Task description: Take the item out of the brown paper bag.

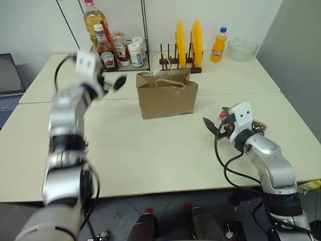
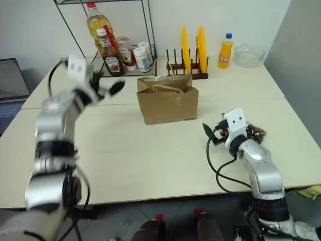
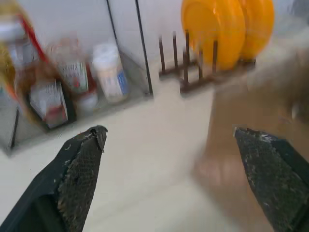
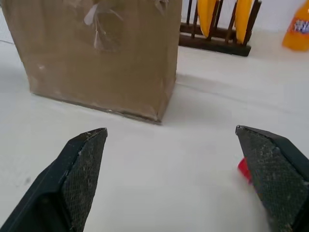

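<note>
Right tool (image 4: 171,137): jaws wide, empty, low over worktop (image 1: 150,150). Item (image 2: 256,132) lies just beside it, outside brown paper bag (image 1: 167,98). Left tool (image 3: 169,135): wide, empty, raised left of bag. Judgement: removal looks done. You draw both tools clear without nudging item or bag.

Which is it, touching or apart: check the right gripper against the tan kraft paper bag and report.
Apart. In the right wrist view, bare white tabletop lies between the open right gripper and the tan kraft paper bag; the left eye view shows the same gap.
</note>
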